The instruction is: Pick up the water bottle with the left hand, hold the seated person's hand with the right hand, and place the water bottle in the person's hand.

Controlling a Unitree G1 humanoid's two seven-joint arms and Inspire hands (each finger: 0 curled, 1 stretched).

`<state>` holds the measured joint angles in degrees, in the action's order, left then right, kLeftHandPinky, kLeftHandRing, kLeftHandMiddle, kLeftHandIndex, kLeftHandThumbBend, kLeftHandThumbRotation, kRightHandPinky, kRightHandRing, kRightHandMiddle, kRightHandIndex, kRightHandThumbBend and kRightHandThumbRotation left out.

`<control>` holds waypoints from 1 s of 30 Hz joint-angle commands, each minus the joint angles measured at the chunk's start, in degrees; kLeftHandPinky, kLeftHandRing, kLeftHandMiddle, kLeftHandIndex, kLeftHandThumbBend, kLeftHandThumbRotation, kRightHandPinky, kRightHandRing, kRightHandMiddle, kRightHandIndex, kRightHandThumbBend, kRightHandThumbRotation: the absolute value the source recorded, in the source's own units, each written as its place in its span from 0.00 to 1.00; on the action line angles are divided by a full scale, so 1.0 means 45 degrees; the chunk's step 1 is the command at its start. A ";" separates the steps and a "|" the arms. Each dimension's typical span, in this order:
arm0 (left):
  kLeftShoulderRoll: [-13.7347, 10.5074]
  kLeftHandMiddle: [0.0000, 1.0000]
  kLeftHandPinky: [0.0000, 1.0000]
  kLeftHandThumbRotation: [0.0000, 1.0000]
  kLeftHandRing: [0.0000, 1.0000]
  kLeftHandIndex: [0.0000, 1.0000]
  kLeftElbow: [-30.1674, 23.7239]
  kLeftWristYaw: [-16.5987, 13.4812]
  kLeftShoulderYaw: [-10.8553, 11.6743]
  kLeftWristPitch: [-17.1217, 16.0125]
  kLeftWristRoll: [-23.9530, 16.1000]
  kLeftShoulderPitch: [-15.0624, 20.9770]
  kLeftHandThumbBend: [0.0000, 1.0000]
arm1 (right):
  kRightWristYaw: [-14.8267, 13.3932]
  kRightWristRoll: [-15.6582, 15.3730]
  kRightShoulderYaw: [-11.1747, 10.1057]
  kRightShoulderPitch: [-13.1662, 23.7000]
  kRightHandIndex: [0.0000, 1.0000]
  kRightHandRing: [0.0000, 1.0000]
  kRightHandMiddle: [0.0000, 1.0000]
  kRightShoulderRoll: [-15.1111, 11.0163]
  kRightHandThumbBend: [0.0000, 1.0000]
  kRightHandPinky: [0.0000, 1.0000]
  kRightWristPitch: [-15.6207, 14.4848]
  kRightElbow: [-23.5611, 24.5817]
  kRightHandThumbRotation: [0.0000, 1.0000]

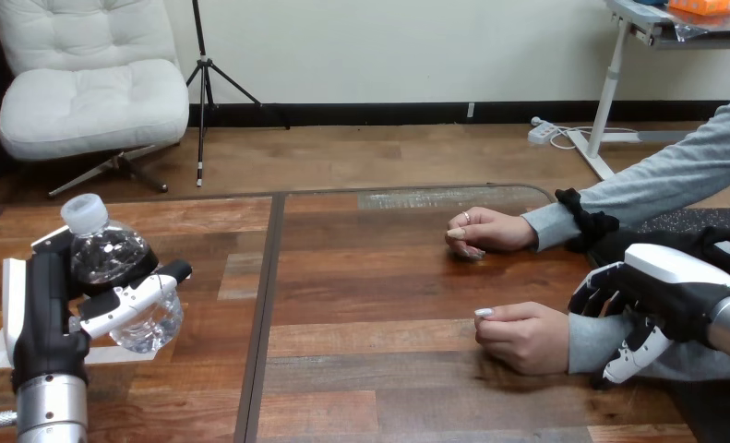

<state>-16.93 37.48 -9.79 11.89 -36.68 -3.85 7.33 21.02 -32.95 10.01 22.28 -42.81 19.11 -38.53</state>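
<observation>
Fingers (130, 300) of my left hand (42, 314) are wrapped round the water bottle (112, 268), tilted, over the wooden table's (379, 305) left side.
Clear thin plastic, white cap (86, 212) on, water inside, though I can't read how much. I judge it light, soft under a squeeze and slick, so this mid-body wrap is the place to hold, gently. On the right, my right hand (661, 291) sits over the grey sleeve just behind the person's nearer hand (522, 337), which rests loosely curled on the table. Whether I'm grasping that forearm, I can't tell.
</observation>
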 commanded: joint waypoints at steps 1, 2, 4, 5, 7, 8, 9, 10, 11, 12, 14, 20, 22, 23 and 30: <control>-0.0045 0.35 0.26 0.00 0.31 0.37 -0.0820 -0.0047 0.0114 -0.0532 0.0111 0.0666 0.72 | 0.0269 -0.0022 0.0209 0.1198 0.72 0.72 0.74 -0.0316 0.96 0.61 -0.0137 0.0200 0.13; -0.0049 0.35 0.26 0.00 0.31 0.37 -0.0803 -0.0054 0.0118 -0.0562 0.0097 0.0672 0.72 | 0.0315 -0.0026 0.0230 0.1208 0.72 0.73 0.74 -0.0326 0.97 0.61 -0.0155 0.0206 0.14; -0.0041 0.35 0.26 0.00 0.31 0.37 -0.0804 -0.0021 0.0130 -0.0605 0.0132 0.0675 0.72 | 0.0408 -0.0060 0.0301 0.1239 0.73 0.73 0.75 -0.0351 0.97 0.61 -0.0206 0.0213 0.15; -0.0038 0.35 0.26 0.00 0.31 0.37 -0.0807 -0.0011 0.0134 -0.0613 0.0143 0.0675 0.72 | 0.0433 -0.0067 0.0320 0.1247 0.73 0.73 0.75 -0.0357 0.98 0.61 -0.0223 0.0217 0.16; -0.0022 0.35 0.26 0.00 0.31 0.37 -0.0829 -0.0003 0.0147 -0.0590 0.0177 0.0674 0.72 | 0.0435 -0.0100 0.0353 0.1252 0.73 0.73 0.75 -0.0361 0.99 0.61 -0.0226 0.0215 0.18; -0.0016 0.35 0.26 0.00 0.31 0.37 -0.0834 -0.0003 0.0148 -0.0583 0.0183 0.0675 0.72 | 0.0433 -0.0110 0.0360 0.1254 0.74 0.73 0.75 -0.0362 0.99 0.61 -0.0225 0.0211 0.19; -0.0024 0.35 0.26 0.00 0.31 0.37 -0.0818 -0.0042 0.0155 -0.0613 0.0152 0.0682 0.72 | 0.0411 -0.0128 0.0374 0.1243 0.74 0.73 0.75 -0.0363 0.99 0.61 -0.0174 0.0217 0.21; -0.0029 0.35 0.26 0.00 0.31 0.37 -0.0804 -0.0074 0.0158 -0.0639 0.0123 0.0688 0.73 | 0.0395 -0.0138 0.0383 0.1236 0.74 0.73 0.75 -0.0365 1.00 0.60 -0.0136 0.0218 0.21; -0.0032 0.35 0.26 0.00 0.31 0.37 -0.0793 -0.0095 0.0160 -0.0658 0.0103 0.0692 0.73 | 0.0384 -0.0145 0.0389 0.1231 0.74 0.73 0.75 -0.0366 1.00 0.60 -0.0111 0.0219 0.22; -0.0019 0.35 0.26 0.00 0.31 0.37 -0.0788 -0.0051 0.0171 -0.0673 0.0163 0.0696 0.73 | 0.0404 -0.0161 0.0414 0.1234 0.74 0.73 0.75 -0.0366 1.00 0.60 -0.0112 0.0228 0.22; 0.0003 0.35 0.26 0.00 0.31 0.37 -0.0785 0.0015 0.0183 -0.0682 0.0247 0.0701 0.73 | 0.0434 -0.0176 0.0444 0.1245 0.74 0.73 0.75 -0.0367 1.00 0.60 -0.0128 0.0232 0.23; 0.0029 0.35 0.26 0.00 0.30 0.37 -0.0731 0.0158 0.0200 -0.0782 0.0443 0.0717 0.72 | 0.0423 -0.0175 0.0492 0.1243 0.74 0.74 0.76 -0.0360 1.00 0.60 0.0022 0.0186 0.25; 0.0029 0.35 0.26 0.00 0.30 0.37 -0.0753 0.0192 0.0194 -0.0775 0.0501 0.0700 0.72 | 0.0386 -0.0207 0.0509 0.1211 0.74 0.74 0.76 -0.0359 1.00 0.60 0.0076 0.0223 0.26; 0.0030 0.35 0.26 0.00 0.30 0.37 -0.0759 0.0199 0.0189 -0.0775 0.0516 0.0696 0.72 | 0.0377 -0.0218 0.0512 0.1205 0.74 0.74 0.76 -0.0360 1.00 0.60 0.0091 0.0230 0.27; 0.0035 0.35 0.26 0.00 0.30 0.37 -0.0837 0.0062 0.0187 -0.0680 0.0383 0.0653 0.72 | 0.0363 -0.0171 0.0527 0.1109 0.74 0.73 0.75 -0.0297 1.00 0.60 0.0245 0.0310 0.28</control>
<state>-16.91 37.48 -9.17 12.26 -38.19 -2.44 7.30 23.06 -34.08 11.96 22.83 -42.86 19.01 -38.53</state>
